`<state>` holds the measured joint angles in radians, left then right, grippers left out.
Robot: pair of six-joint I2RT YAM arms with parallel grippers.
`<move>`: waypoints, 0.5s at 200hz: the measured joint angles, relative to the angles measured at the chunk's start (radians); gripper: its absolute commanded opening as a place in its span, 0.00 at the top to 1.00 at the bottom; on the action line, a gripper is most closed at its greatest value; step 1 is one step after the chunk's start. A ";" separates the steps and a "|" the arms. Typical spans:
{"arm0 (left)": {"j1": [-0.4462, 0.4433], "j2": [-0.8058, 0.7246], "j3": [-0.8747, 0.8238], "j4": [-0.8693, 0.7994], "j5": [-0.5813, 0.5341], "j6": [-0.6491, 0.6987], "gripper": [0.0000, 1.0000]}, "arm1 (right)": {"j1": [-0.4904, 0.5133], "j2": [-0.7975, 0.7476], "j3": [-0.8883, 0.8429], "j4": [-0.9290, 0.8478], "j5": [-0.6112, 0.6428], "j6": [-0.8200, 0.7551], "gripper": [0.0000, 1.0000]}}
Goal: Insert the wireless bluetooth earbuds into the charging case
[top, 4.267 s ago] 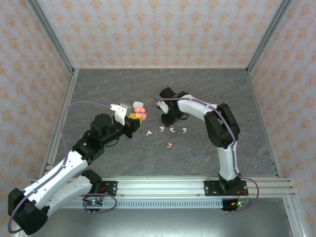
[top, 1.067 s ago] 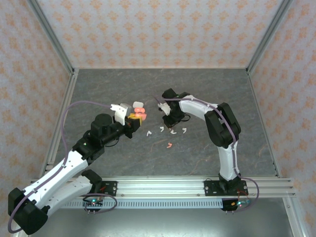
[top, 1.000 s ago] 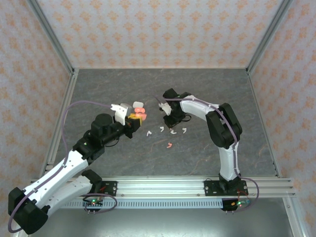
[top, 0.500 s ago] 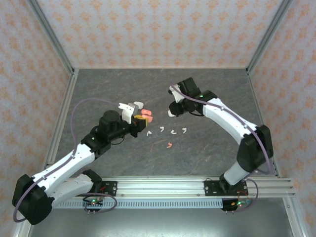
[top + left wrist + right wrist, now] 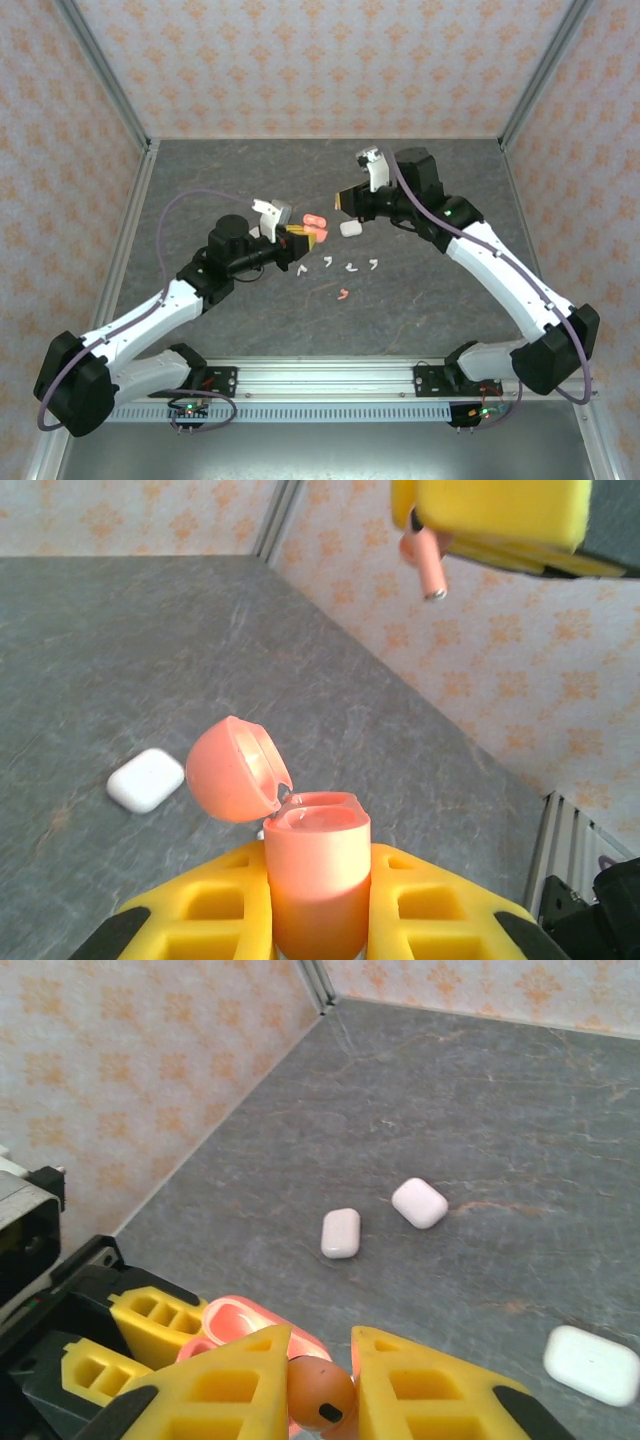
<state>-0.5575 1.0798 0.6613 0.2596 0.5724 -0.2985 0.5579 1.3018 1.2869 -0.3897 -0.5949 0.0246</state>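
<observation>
– Pink earbud (image 5: pixel 320 1392), who holds it?
– Right gripper (image 5: pixel 321 1372), closed tight on it, near the open pink case (image 5: pixel 314 865).
– And the case?
– Left gripper (image 5: pixel 316 920) clamps it. Four white earbuds (image 5: pixel 328 262) and another pink one (image 5: pixel 343 294) lie on the table (image 5: pixel 430 310).

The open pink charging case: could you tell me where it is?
The pink case is near the top view's centre, clamped in the left gripper, facing the right gripper's pink earbud.
</observation>
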 measured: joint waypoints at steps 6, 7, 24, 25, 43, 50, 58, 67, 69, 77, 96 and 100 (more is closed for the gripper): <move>-0.003 0.003 0.003 0.007 0.003 0.000 1.00 | 0.005 -0.004 -0.010 0.014 -0.002 0.010 0.80; -0.005 0.003 0.003 0.008 0.004 0.000 1.00 | 0.007 -0.005 -0.012 0.018 -0.003 0.013 0.80; -0.008 0.006 0.008 0.024 0.014 0.000 1.00 | 0.026 -0.008 -0.034 0.055 -0.005 0.041 0.80; -0.008 0.006 0.009 0.025 0.015 0.000 1.00 | 0.027 -0.008 -0.035 0.056 -0.005 0.043 0.80; -0.013 0.010 0.013 0.042 0.022 0.000 1.00 | 0.051 -0.009 -0.062 0.099 -0.004 0.071 0.80; -0.014 0.011 0.015 0.045 0.023 0.000 1.00 | 0.061 -0.009 -0.071 0.111 -0.002 0.081 0.80; -0.017 0.013 0.019 0.046 0.024 0.001 1.00 | 0.071 -0.009 -0.077 0.122 0.002 0.090 0.80; -0.019 0.016 0.023 0.047 0.026 0.001 1.00 | 0.082 -0.009 -0.079 0.133 0.005 0.100 0.80; -0.019 0.016 0.024 0.047 0.027 0.001 1.00 | 0.083 -0.009 -0.079 0.134 0.006 0.102 0.80; -0.019 0.019 0.027 0.049 0.027 0.001 1.00 | 0.092 -0.009 -0.079 0.147 0.011 0.109 0.80; -0.024 0.019 0.027 0.052 0.027 0.001 1.00 | 0.106 -0.009 -0.080 0.167 0.020 0.119 0.80; -0.024 0.019 0.027 0.052 0.027 0.001 1.00 | 0.109 -0.009 -0.081 0.172 0.022 0.122 0.80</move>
<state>-0.5812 1.0988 0.6888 0.3115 0.5991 -0.2974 0.6674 1.2926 1.2057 -0.2176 -0.5728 0.1463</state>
